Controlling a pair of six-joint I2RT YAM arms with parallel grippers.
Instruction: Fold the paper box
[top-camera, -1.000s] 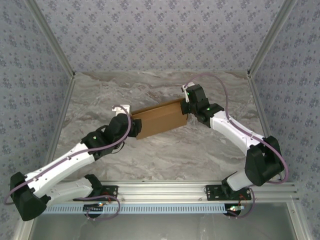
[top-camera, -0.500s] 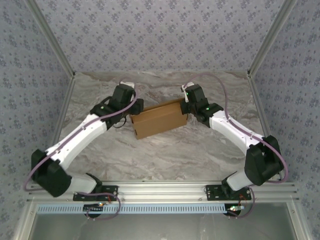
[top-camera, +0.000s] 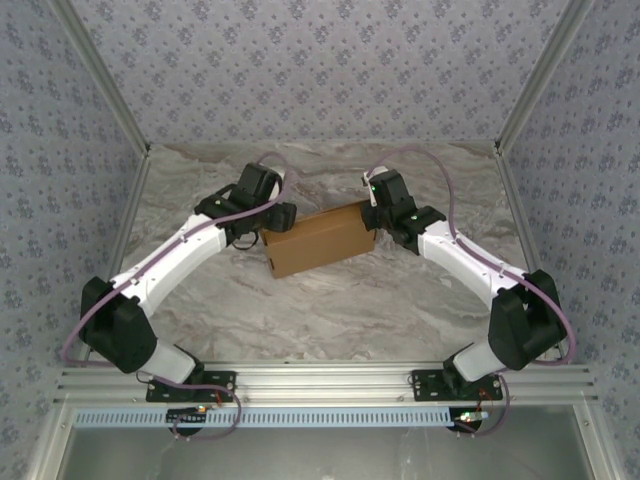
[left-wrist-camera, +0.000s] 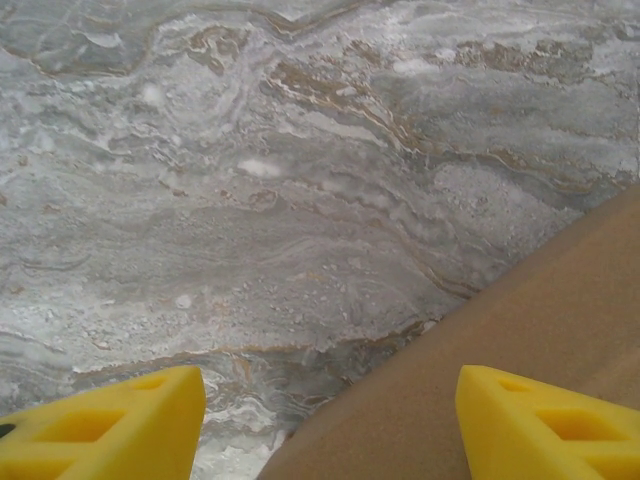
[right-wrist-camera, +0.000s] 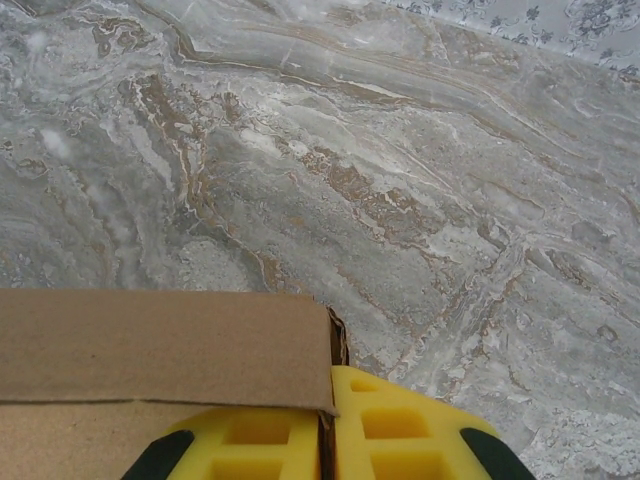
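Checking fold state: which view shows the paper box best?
Top external: nearly the whole paper box is in frame, its top face clear. Left wrist catches a brown panel at lower right; right wrist catches one flap edge between its yellow fingers.

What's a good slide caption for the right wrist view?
Right gripper shut on the paper box edge, marble table beyond.

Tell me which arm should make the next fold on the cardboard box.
Probably left. The left gripper is open over the paper box at its left end, free to work. The right gripper is shut on the right edge, anchoring it.
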